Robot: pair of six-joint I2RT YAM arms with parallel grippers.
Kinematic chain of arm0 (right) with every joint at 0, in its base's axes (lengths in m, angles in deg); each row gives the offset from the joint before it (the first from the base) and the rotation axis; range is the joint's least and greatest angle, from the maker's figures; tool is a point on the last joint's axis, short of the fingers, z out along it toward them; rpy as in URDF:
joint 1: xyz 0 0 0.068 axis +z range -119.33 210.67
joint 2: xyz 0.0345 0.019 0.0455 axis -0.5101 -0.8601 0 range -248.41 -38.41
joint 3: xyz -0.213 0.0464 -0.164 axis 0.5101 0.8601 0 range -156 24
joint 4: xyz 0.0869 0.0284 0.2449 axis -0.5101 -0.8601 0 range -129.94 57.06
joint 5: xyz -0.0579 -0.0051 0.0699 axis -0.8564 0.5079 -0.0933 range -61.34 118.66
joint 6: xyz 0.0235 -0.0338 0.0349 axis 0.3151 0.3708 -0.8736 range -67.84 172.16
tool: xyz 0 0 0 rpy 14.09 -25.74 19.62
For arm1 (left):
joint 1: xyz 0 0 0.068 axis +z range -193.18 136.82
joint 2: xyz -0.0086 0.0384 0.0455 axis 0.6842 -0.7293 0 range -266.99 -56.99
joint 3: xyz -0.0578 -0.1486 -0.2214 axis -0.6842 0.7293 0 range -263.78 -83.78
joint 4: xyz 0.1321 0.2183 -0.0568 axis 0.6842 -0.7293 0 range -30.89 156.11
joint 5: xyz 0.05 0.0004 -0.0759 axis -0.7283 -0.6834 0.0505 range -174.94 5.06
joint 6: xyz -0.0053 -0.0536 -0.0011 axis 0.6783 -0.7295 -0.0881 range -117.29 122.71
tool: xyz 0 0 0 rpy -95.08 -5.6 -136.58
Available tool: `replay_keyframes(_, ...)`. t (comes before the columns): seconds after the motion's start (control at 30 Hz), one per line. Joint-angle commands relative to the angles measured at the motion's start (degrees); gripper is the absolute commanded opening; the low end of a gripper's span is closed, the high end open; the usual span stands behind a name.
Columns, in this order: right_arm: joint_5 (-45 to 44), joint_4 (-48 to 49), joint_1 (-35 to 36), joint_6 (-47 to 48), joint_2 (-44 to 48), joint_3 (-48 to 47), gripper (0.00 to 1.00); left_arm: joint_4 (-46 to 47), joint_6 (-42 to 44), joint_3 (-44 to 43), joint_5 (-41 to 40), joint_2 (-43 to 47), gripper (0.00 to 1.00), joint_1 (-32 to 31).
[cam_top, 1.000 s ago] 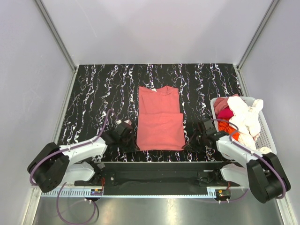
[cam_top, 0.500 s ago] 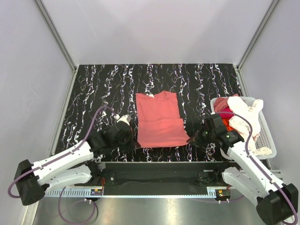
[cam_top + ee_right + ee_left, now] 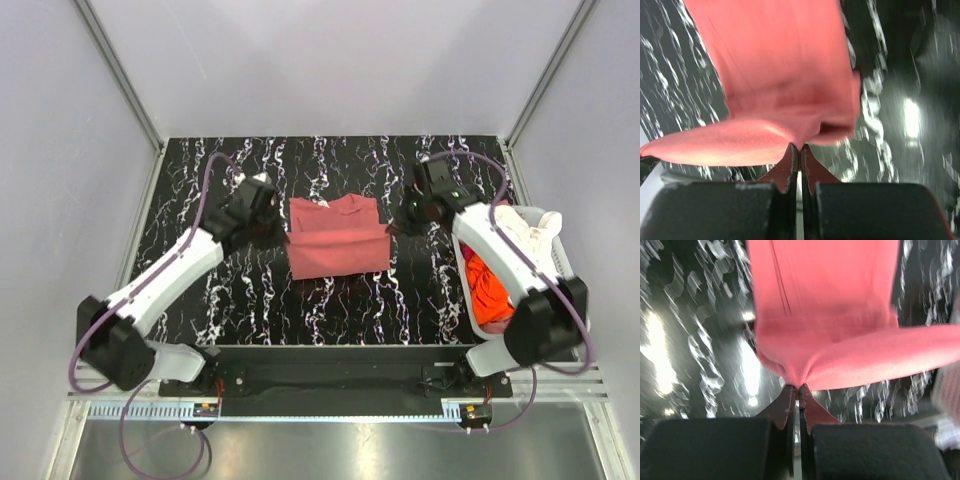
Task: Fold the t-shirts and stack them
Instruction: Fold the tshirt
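Observation:
The salmon-pink t-shirt (image 3: 335, 245) lies at the middle of the table, its near part lifted and doubled over toward the collar end. My left gripper (image 3: 283, 232) is shut on the lifted edge's left corner, my right gripper (image 3: 394, 228) on its right corner. In the left wrist view the cloth (image 3: 825, 300) bunches into the closed fingertips of that gripper (image 3: 797, 387). The right wrist view shows the same: pink cloth (image 3: 780, 65) pinched in the shut gripper (image 3: 800, 146). More t-shirts sit in the basket: orange (image 3: 490, 295), cream (image 3: 525, 235).
The white slatted basket (image 3: 562, 290) stands at the table's right edge, close beside my right arm. The black marbled tabletop (image 3: 220, 290) runs to grey walls at the left, the right and the back.
Both arms have swung from the table's near edge toward the far side, carrying the shirt's near hem up and over the shirt. The shirt now looks about two thirds as long.

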Motion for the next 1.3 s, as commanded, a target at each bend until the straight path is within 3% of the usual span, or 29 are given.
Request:
replay_keyframes(0.0,-1.2,1.0,-2.3,6.5,-9.8,-11.0,0.0,0.5,8.0,-9.3,1.7,-8.9,0.0,4.8)
replay_keyframes(0.1,1.1,0.7,-3.9,7.5,-18.6,-19.8,0.0,1.1,11.2,-18.1,6.7,-19.1,0.0,8.3)
replay_keyframes(0.33,6.2,-2.1,-8.0,8.8,-39.8,-40.0,0.03,0.7,12.9,-35.9,8.7,-36.5,0.0,14.0)
replay_keyframes(0.53,11.2,-3.2,-9.9,10.4,-52.1,-54.3,0.05,0.9,16.2,-52.2,14.3,-51.0,0.01,16.5)
replay_keyframes(0.7,15.3,-4.3,-11.7,10.1,-61.9,-67.1,0.03,1.9,14.9,-59.0,11.4,-57.3,0.0,19.6)
replay_keyframes(0.8,16.6,-5.2,-12.1,9.7,-63.9,-72.8,0.0,4.8,11.9,-58.3,16.6,-57.5,0.0,21.4)
replay_keyframes(1.03,16.0,-5.1,-12.1,9.0,-55.7,-65.7,0.0,10.0,11.8,-47.4,18.8,-48.4,0.0,21.6)
replay_keyframes(1.1,15.1,-5.1,-12.1,9.3,-51.7,-59.7,0.0,10.1,11.5,-44.4,20.3,-45.7,0.0,21.4)
replay_keyframes(1.27,14.7,-2.2,-12.0,8.2,-33.6,-38.6,0.0,10.6,11.3,-26.7,19.1,-30.3,0.0,18.8)
